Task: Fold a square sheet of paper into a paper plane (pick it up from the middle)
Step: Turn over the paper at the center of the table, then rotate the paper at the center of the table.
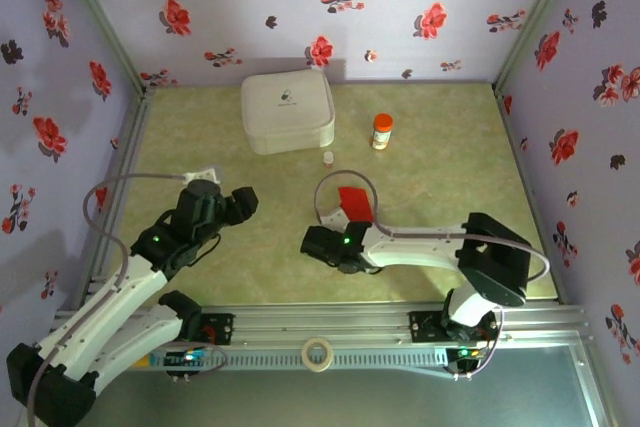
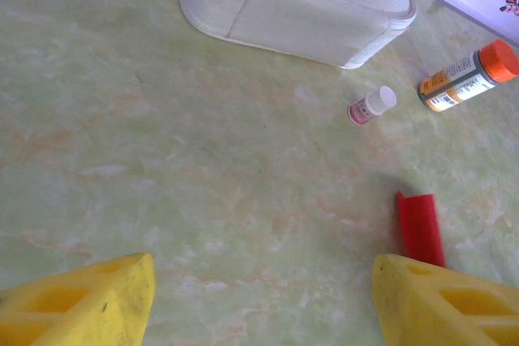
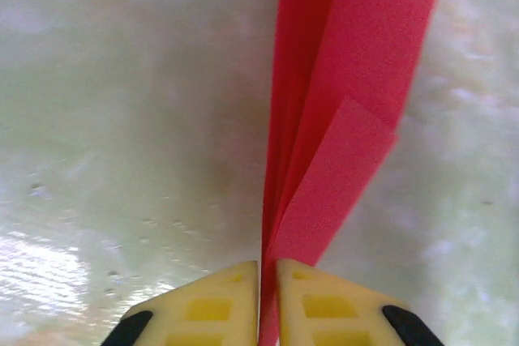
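Right gripper (image 3: pixel 268 281): yellow fingers pressed nearly together, pinching the near end of the folded red paper (image 3: pixel 349 119).

Left gripper (image 2: pixel 259 305): fingers spread wide, nothing between them, hanging over bare table (image 2: pixel 162 160).

Paper position: mid-table, just ahead of the right gripper (image 1: pixel 345 222) and nearer than the small vial (image 1: pixel 327 158).

View differences:
- The right wrist view shows the paper creased into several overlapping leaves that fan out from the pinch.
- The top view shows a small red patch (image 1: pixel 355 201).
- The left wrist view shows it as a narrow red strip (image 2: pixel 420 228), with its low end behind that gripper's right finger.

Count:
- one red paper
- one white case (image 1: pixel 287 112)
- one orange-capped bottle (image 1: pixel 381 131)
- one small vial
- one tape roll (image 1: pixel 318 353) on the front rail
- two grippers, the left at (image 1: pixel 240 205)
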Tool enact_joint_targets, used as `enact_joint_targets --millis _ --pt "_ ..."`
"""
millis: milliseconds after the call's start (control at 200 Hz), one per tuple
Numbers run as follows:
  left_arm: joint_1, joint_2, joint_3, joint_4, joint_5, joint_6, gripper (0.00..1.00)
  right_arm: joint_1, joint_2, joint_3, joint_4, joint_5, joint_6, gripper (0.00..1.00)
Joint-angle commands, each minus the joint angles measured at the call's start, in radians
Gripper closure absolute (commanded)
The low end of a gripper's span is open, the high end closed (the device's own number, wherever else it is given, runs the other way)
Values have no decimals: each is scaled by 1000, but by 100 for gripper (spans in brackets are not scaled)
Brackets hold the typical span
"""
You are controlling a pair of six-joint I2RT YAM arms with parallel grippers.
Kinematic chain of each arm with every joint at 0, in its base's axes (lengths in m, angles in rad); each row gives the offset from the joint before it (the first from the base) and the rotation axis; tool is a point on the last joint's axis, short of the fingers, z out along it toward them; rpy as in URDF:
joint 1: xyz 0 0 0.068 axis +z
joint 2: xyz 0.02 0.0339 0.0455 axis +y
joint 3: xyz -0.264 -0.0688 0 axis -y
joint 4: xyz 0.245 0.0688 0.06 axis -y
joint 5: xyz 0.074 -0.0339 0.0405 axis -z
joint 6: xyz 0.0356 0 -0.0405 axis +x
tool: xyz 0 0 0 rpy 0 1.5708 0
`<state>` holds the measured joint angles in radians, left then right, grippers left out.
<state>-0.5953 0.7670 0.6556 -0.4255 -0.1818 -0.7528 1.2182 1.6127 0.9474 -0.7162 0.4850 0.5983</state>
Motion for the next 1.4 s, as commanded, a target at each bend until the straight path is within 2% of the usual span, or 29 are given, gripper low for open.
enact_joint_targets --millis 0,120,300,490,585,660,1395 --pt "9 -9 23 -31 -15 -11 28 6 18 37 69 -92 14 80" --pt "8 -6 25 -36 -10 -4 28 -10 -42 8 173 -186 37 66" --pt "9 2 22 -13 18 0 26 -118 -209 -119 314 -335 102 58" --pt "10 60 21 51 149 18 29 -283 -371 -297 489 -477 197 65" --pt "11 105 27 98 237 27 32 -360 -407 -366 566 -554 248 71" --pt "6 129 33 117 262 31 34 -396 -418 -399 587 -576 267 75" --pt "6 146 26 119 241 33 34 -453 -232 -424 749 -701 356 79"
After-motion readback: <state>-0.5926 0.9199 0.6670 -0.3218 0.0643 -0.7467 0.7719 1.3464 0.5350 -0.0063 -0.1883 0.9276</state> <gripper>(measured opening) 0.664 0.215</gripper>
